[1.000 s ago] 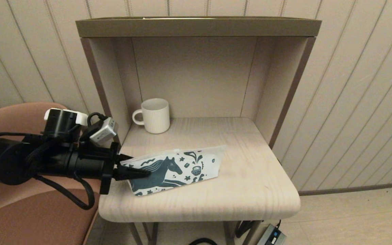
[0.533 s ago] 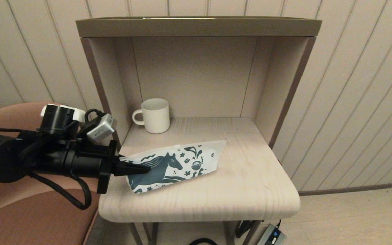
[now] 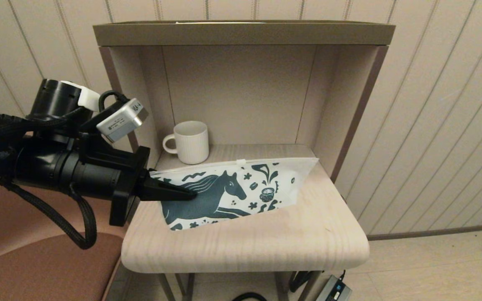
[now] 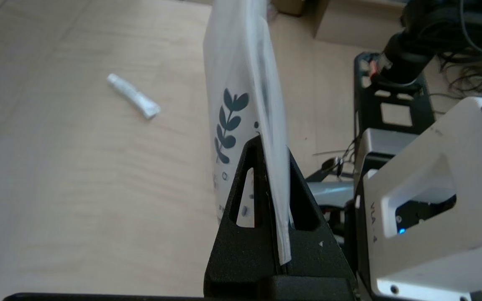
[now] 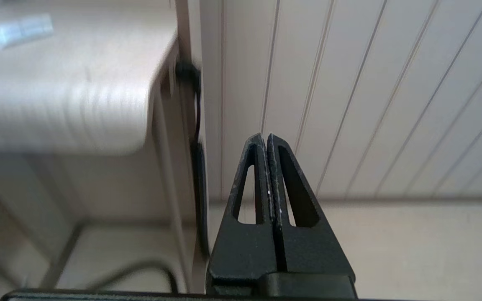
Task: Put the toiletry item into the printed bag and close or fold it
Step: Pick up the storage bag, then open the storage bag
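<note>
The printed bag (image 3: 232,192), white with a dark teal horse, hangs edge-up over the small table (image 3: 266,246). My left gripper (image 3: 186,194) is shut on its left end. In the left wrist view the bag (image 4: 241,62) stands edge-on, pinched between the fingers of that gripper (image 4: 272,144). A small white tube (image 4: 133,96) lies on the tabletop beyond the bag; the tube (image 5: 19,29) also shows in the right wrist view. It is hidden in the head view. My right gripper (image 5: 266,136) is shut and empty, low beside the table's edge, out of the head view.
A white ribbed mug (image 3: 191,142) stands at the back left of the table, inside the shelf alcove (image 3: 241,83). A brown chair (image 3: 48,267) sits under my left arm. A cable and a power brick (image 3: 333,288) lie on the floor below the table.
My left gripper has risen with the printed bag. The bag has come up off the tabletop and its right end now reaches towards the alcove's right wall.
</note>
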### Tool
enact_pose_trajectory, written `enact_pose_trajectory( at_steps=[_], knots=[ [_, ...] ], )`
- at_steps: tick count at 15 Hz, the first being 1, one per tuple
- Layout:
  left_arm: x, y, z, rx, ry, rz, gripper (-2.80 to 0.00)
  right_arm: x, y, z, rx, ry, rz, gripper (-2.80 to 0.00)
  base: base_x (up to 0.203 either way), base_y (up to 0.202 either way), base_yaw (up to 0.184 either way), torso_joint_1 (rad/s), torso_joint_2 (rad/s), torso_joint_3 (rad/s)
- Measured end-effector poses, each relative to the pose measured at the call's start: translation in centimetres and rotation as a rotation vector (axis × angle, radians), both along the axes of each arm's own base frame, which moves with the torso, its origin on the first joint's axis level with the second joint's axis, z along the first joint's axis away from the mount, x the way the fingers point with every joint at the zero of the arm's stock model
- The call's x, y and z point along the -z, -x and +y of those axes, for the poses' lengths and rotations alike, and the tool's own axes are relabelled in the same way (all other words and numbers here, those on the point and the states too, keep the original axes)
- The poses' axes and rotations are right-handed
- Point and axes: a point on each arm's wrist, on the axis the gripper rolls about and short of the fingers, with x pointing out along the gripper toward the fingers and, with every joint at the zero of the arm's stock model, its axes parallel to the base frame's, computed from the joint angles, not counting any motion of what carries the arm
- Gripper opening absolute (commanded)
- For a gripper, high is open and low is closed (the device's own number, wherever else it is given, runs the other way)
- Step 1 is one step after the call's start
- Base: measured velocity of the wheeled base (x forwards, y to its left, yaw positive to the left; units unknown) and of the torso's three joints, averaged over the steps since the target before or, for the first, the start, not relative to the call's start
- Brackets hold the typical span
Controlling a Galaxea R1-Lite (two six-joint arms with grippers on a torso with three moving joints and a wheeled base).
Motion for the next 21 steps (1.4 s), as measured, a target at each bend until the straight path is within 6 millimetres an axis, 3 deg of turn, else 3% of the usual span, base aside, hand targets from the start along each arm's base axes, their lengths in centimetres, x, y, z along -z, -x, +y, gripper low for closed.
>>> enact_pose_trajectory(
  at_steps=[3,5,8,11,15,19,21],
  knots=[
    [-0.6,0.5,-0.4,-0.038,-0.045,-0.026,-2.8,0.5,-0.1,0.0,-0.001,0.0,0.073,-2.8,0.0,0.0,0.0,0.0,0.0,0.0],
    [-0.8,0.7,-0.9,-0.063,-0.09,-0.039,-2.8,-0.8,0.2,0.0,-0.014,0.0,0.077,-2.8,0.0,0.0,0.0,0.0,0.0,0.0],
    [-1.3,1.3,-2.0,-0.044,-0.112,-0.056,-2.8,-7.6,1.9,0.2,-0.113,0.009,-0.011,-2.8,0.0,0.0,0.0,0.0,0.0,0.0],
    [-1.6,2.2,-3.2,0.005,-0.112,-0.069,-2.8,-14.6,1.2,0.4,-0.283,-0.011,0.021,-2.8,0.0,0.0,0.0,0.0,0.0,0.0],
    [-1.5,3.5,-4.6,0.097,-0.108,-0.04,-2.8,-22.6,-3.4,1.1,-0.626,-0.058,0.16,-2.8,0.0,0.0,0.0,0.0,0.0,0.0],
    [-1.6,4.8,-6.0,0.178,-0.1,-0.038,-2.8,-26.0,-9.6,4.5,-1.022,-0.063,0.376,-2.8,0.0,0.0,0.0,0.0,0.0,0.0],
    [-1.5,5.2,-6.2,0.196,-0.098,-0.033,-2.8,-27.1,-12.2,6.0,-1.111,-0.037,0.447,-2.8,0.0,0.0,0.0,0.0,0.0,0.0]
  ],
)
